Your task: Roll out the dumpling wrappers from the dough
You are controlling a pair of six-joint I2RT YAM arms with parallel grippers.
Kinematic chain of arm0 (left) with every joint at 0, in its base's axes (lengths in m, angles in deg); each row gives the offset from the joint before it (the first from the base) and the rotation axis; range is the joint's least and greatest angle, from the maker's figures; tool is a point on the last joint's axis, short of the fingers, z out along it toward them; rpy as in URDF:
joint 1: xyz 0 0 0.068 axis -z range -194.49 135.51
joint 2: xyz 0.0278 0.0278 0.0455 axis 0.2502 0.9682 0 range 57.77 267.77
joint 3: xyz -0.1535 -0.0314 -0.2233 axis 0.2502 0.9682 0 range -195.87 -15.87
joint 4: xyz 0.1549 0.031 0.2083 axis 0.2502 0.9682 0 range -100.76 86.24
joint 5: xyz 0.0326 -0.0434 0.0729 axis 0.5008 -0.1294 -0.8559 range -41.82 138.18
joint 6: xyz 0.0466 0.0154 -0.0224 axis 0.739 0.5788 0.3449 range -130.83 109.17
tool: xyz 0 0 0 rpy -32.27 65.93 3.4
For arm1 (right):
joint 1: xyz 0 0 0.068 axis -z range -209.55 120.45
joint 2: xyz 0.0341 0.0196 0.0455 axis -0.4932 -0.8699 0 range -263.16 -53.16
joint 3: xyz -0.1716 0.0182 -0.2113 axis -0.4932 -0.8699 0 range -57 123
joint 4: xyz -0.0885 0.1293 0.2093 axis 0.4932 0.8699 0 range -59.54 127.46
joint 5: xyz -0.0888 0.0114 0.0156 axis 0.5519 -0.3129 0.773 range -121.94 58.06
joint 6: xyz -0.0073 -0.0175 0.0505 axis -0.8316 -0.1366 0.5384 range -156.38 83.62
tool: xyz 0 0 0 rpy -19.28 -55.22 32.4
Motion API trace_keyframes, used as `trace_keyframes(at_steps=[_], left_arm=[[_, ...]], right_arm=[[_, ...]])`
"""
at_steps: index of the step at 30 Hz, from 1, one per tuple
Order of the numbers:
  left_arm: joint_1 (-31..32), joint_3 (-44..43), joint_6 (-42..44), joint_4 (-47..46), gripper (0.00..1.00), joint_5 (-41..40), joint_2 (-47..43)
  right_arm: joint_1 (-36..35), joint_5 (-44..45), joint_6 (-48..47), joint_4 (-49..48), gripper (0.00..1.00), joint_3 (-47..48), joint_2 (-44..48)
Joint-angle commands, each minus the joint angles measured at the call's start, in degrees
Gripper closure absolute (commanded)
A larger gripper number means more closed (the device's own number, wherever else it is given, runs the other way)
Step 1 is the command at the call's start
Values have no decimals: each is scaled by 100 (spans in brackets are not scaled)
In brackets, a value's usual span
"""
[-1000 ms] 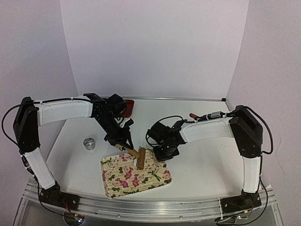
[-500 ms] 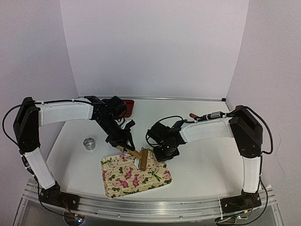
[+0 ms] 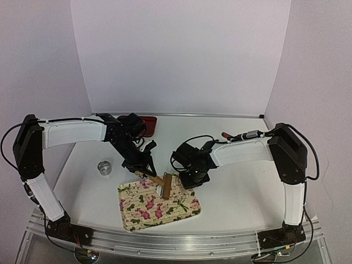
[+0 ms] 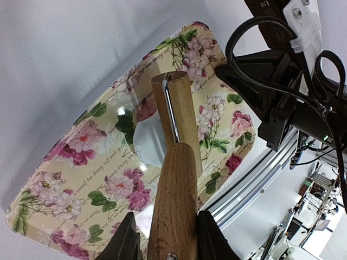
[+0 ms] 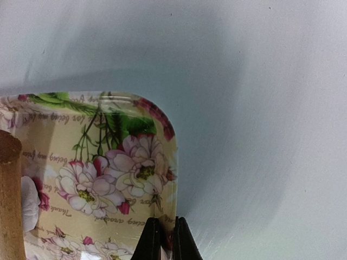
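Observation:
A wooden rolling pin (image 3: 164,184) lies with its roller (image 4: 176,116) on a small white lump of dough (image 4: 149,142) on the floral tray (image 3: 137,212). My left gripper (image 3: 144,175) is shut on the pin's handle (image 4: 173,206). My right gripper (image 3: 192,180) is shut on the tray's rim (image 5: 172,179) at its far right corner. The pin's end (image 5: 10,200) shows at the left of the right wrist view, with a bit of dough (image 5: 28,201) beside it. No flat round dumpling wrappers are in view.
A metal ring cutter (image 3: 104,167) stands on the table left of the tray. A dark red dish (image 3: 150,124) sits at the back behind the left arm. A small red-tipped tool (image 3: 226,135) lies at the back right. The table's front rail (image 4: 255,179) runs near the tray.
The left gripper and the rolling pin have shifted slightly, the roller edging over the tray. The right arm has stayed on the tray's rim.

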Motion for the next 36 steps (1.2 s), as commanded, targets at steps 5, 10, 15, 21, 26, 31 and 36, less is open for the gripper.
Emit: trace_keyframes(at_steps=[5, 10, 15, 21, 26, 31, 36], left_arm=[[-89, 312, 81, 736, 100, -683, -37], [-99, 327, 112, 781, 100, -724, -37], [-136, 410, 131, 840, 100, -775, -106], [-155, 552, 106, 749, 100, -704, -104], [-180, 618, 158, 804, 100, -770, -127], [-201, 665, 201, 849, 100, -789, -136], [-243, 687, 239, 857, 100, -788, -113]], right_arm=[[-47, 508, -202, 322, 100, 137, -63], [-47, 508, -202, 335, 100, 156, -79], [-48, 517, -202, 335, 100, 154, -86], [-47, 512, -226, 335, 100, 206, -124], [-47, 543, -238, 331, 100, 213, -131], [-48, 532, -237, 343, 100, 243, -159], [-47, 535, -254, 343, 100, 269, -188]])
